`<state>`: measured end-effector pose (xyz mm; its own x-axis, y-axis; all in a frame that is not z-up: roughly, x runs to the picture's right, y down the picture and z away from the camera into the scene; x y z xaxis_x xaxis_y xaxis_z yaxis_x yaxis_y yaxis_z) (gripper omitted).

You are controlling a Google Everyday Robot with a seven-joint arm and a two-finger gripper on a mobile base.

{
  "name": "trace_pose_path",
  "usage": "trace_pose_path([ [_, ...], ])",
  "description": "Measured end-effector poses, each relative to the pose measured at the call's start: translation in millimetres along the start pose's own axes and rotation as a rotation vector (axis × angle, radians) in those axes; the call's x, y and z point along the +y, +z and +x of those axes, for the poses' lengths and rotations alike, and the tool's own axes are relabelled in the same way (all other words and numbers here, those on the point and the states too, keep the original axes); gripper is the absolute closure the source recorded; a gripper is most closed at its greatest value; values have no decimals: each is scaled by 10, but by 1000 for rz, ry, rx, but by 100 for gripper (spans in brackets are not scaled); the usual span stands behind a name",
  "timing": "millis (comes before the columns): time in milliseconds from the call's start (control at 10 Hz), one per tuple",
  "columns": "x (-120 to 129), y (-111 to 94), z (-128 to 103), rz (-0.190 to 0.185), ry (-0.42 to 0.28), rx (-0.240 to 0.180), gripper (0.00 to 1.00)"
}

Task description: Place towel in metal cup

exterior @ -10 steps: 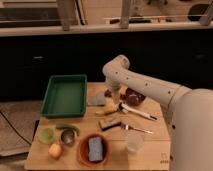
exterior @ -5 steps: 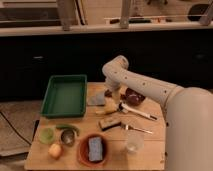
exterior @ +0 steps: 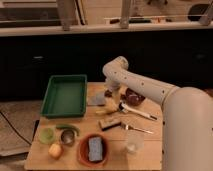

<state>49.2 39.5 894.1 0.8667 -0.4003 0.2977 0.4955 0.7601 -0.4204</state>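
A grey towel (exterior: 96, 100) lies crumpled on the wooden table (exterior: 150, 155), just right of the green tray. The metal cup (exterior: 67, 136) stands upright near the front left, beside a small green cup. My white arm comes in from the right, bends at the elbow (exterior: 117, 70) and reaches down. My gripper (exterior: 107, 93) is at the towel's right edge, low over the table. The metal cup is well apart from the gripper, toward the front left.
A green tray (exterior: 65, 95) sits at the back left. A red bowl holding a blue sponge (exterior: 93, 149), a clear plastic cup (exterior: 132, 145), a yellow fruit (exterior: 55, 150), a dark bowl (exterior: 134, 96), a banana (exterior: 107, 110) and utensils (exterior: 136, 112) crowd the table.
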Motion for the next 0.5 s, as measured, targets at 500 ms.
trace_pose_path([
  [500,-157,45,-147,20,-46,-28,20],
])
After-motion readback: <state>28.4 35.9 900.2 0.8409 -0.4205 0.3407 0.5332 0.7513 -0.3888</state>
